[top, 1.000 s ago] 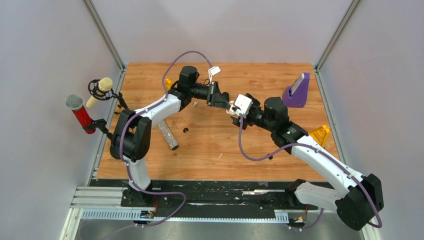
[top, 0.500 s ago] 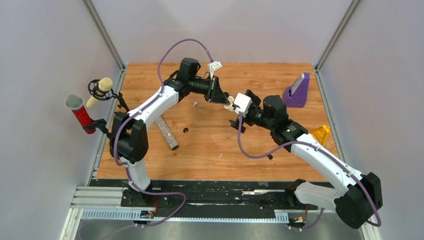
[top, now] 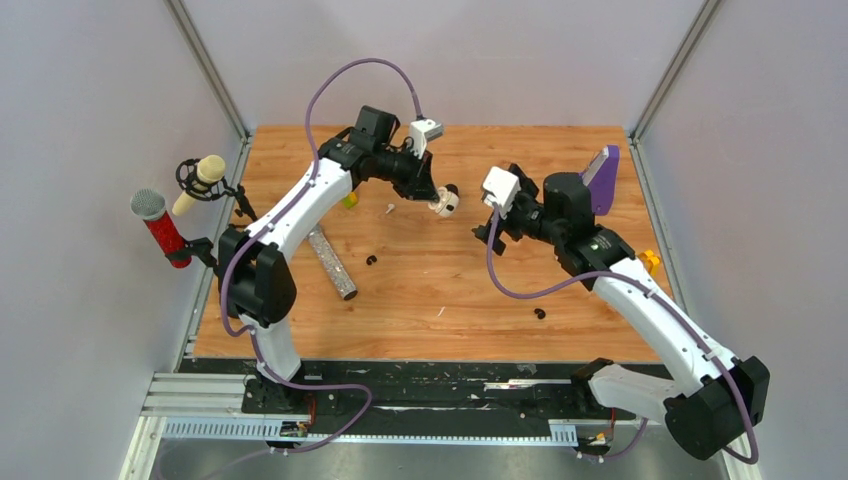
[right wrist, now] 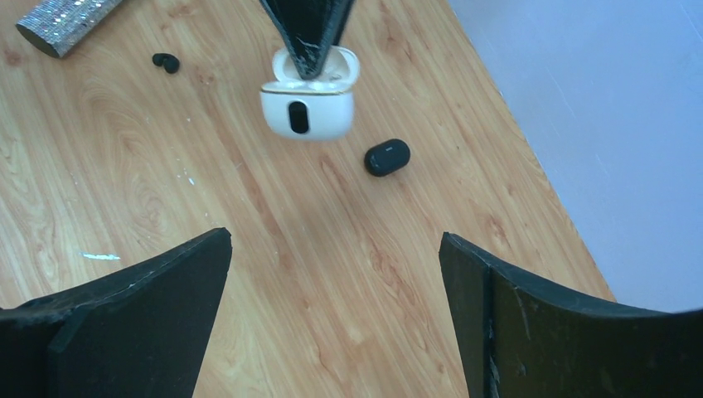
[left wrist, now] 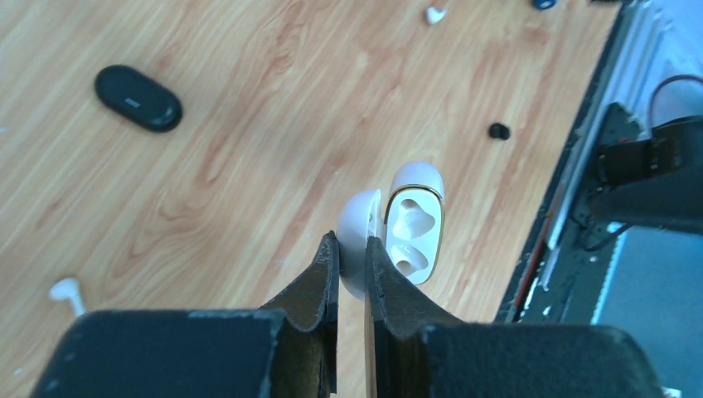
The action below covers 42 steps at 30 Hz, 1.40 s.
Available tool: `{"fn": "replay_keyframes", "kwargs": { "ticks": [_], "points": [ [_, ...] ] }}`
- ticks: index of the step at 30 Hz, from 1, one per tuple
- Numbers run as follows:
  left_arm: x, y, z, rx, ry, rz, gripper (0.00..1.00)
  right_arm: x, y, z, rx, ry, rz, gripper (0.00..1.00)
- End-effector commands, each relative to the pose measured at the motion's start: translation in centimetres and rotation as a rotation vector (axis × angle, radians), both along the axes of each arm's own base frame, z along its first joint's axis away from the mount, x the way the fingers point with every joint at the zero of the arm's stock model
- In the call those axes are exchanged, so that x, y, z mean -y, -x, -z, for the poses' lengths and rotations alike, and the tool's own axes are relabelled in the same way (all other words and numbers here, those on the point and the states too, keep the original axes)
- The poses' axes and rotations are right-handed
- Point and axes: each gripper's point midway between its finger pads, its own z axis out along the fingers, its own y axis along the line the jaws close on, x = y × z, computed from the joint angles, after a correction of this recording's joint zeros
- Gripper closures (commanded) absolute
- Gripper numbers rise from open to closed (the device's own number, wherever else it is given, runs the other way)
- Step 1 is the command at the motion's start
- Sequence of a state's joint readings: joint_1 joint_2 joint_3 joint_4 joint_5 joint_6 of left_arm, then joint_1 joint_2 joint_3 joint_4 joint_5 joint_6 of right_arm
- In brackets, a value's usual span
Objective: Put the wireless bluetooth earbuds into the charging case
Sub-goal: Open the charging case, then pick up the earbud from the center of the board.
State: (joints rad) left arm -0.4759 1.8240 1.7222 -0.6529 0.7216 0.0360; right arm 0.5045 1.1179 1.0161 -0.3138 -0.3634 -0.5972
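My left gripper (left wrist: 352,245) is shut on the lid of the open white charging case (left wrist: 412,220) and holds it above the table; both sockets look empty. In the top view the case (top: 446,201) hangs from the left gripper (top: 437,198). My right gripper (right wrist: 336,240) is open and empty, to the right of the case (right wrist: 307,99) and apart from it. One white earbud (left wrist: 66,290) and another (left wrist: 434,13) lie on the wood. A black earbud (top: 372,261) lies mid-table and another (top: 540,314) nearer the front.
A closed black case (right wrist: 387,157) lies on the table below the white case. A glitter cylinder (top: 333,265) lies at the left, a purple stand (top: 598,175) at the back right, two microphones (top: 160,225) on the left edge, and a thin white sliver (top: 440,312) near the front.
The two grippers were together at the white case. The right gripper has let go, opened and drawn back right. The left arm has carried the case back and left.
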Motion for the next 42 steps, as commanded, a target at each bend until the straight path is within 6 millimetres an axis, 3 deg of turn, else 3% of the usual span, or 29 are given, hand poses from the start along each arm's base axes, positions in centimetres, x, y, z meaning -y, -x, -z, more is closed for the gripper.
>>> {"fn": "replay_keyframes", "kwargs": {
  "ticks": [1,15,31,42],
  "points": [
    [-2.1,-0.8,-1.1,0.143,-0.113,-0.003,0.93,1.5,-1.1,-1.6,0.025,0.02,0.057,0.0],
    [-4.0,-0.5,2.3,0.126,-0.227,-0.037,0.96,8.4,-5.1,0.0,-0.066,0.018,0.37,0.0],
    [-6.1,0.6,2.8,0.142,-0.311,-0.051,0.96,16.3,-7.5,4.4,-0.183,0.069,0.679,0.0],
    [-6.5,1.1,2.2,0.151,-0.316,-0.059,0.96,19.6,-7.4,8.0,-0.285,0.206,0.796,0.0]
  ]
}}
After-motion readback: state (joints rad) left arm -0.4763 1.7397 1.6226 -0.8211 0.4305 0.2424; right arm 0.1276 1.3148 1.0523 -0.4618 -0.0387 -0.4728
